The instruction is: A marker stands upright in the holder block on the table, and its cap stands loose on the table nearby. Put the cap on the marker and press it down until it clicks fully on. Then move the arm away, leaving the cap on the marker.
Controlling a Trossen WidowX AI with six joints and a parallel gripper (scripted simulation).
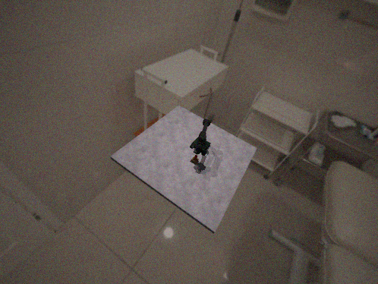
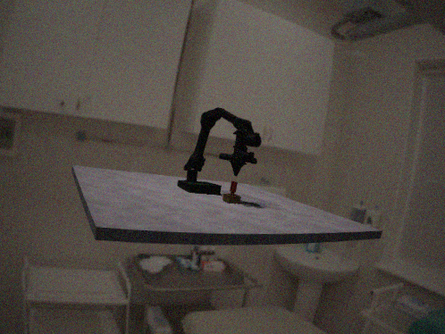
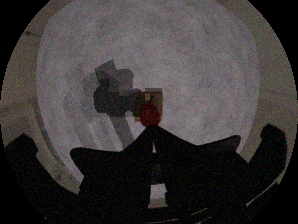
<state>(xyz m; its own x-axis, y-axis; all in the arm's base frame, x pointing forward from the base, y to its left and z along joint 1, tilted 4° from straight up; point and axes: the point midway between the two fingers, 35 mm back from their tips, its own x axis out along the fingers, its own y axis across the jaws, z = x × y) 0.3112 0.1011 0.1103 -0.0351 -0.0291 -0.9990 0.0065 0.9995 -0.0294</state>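
The holder block [image 1: 194,161] [image 2: 230,198] [image 3: 156,103], tan-brown, sits on the table [image 1: 152,159] [image 2: 156,210] [image 3: 200,65]. A red upright piece [image 2: 233,187] [image 3: 150,115] stands in it; it looks like the cap on the marker, and no bare marker shows. Whether the cap is fully down cannot be told. My gripper [image 2: 236,174] [image 3: 152,128] is shut with nothing between its fingertips. It points down, a little above the red piece, with a small gap between them in the exterior view.
The arm's base [image 2: 198,187] stands on the table behind the block. The arm's shadow [image 3: 115,95] falls beside the block. A white cabinet [image 1: 186,72] and a shelf cart [image 1: 273,121] stand beyond the table's edge.
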